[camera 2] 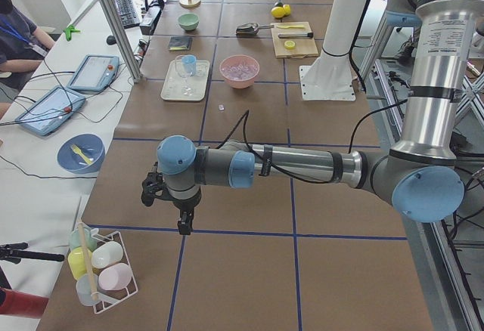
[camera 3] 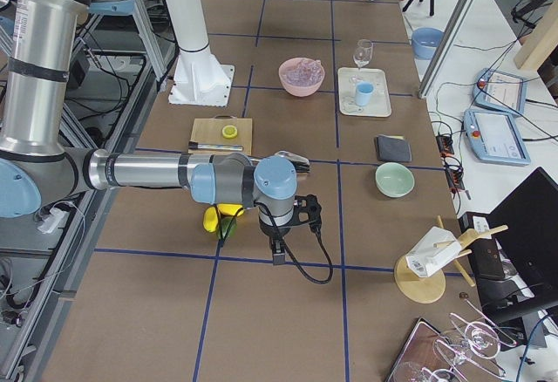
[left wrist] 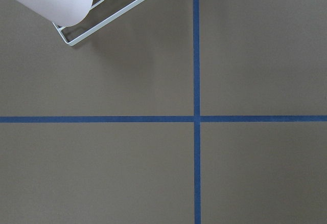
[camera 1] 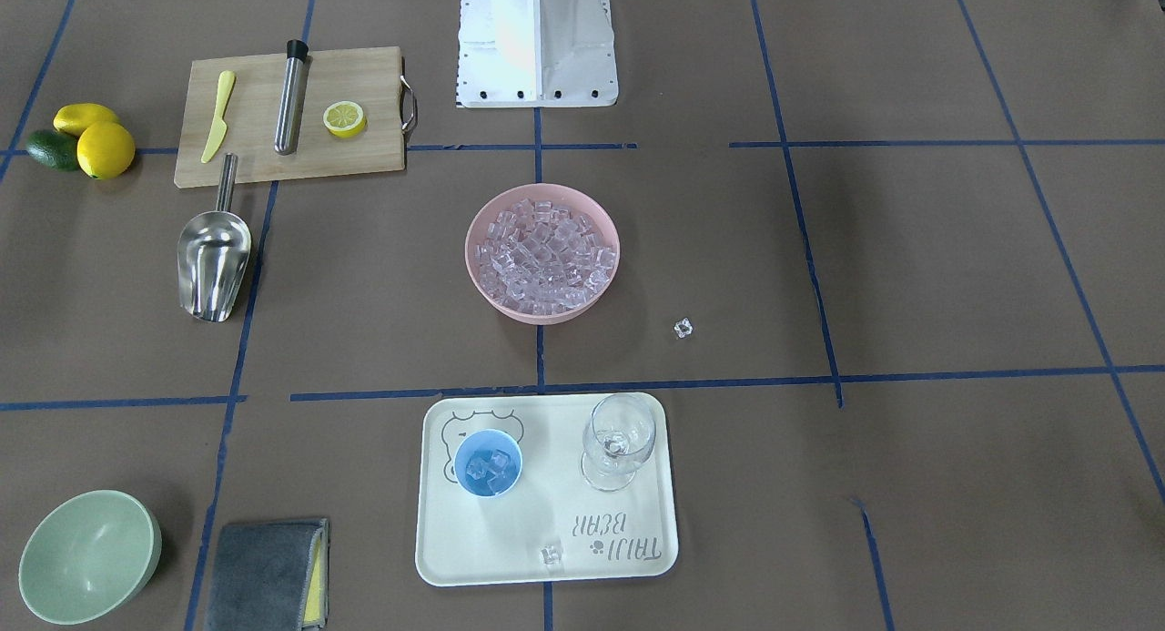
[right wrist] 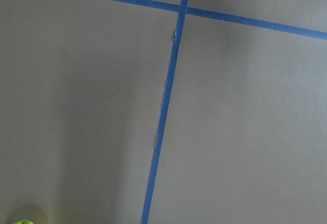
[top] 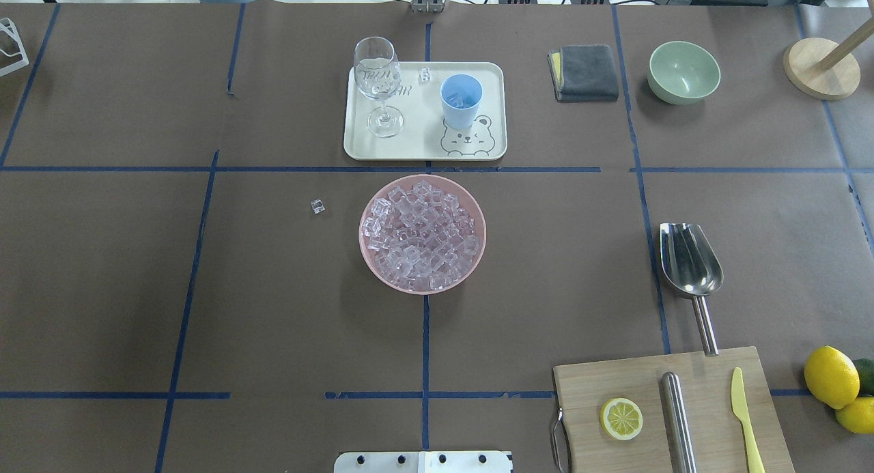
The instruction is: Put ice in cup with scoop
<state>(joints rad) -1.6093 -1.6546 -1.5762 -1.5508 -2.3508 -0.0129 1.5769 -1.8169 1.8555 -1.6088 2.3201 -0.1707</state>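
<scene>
The ice (camera 1: 543,253) is a heap of clear cubes filling a pink bowl (top: 478,254) at the table's middle. The light-blue cup (camera 1: 488,463) stands on a cream tray (camera 1: 546,431) and holds a few cubes. One loose cube (camera 1: 683,328) lies on the table and another (camera 1: 552,553) on the tray. The steel scoop (camera 1: 214,262) lies empty beside the cutting board (camera 1: 355,76). My left gripper (camera 2: 181,225) hangs over bare table far from these; my right gripper (camera 3: 277,255) hangs beyond the lemons. I cannot tell whether either is open or shut.
A stemmed glass (camera 1: 619,442) stands on the tray beside the cup. The board carries a yellow knife (camera 1: 218,114), a steel cylinder (camera 1: 291,98) and a lemon half (camera 1: 345,118). Lemons (camera 1: 96,139), a green bowl (camera 1: 89,554), a grey cloth (camera 1: 266,575) and a cup rack (camera 2: 102,267) sit around.
</scene>
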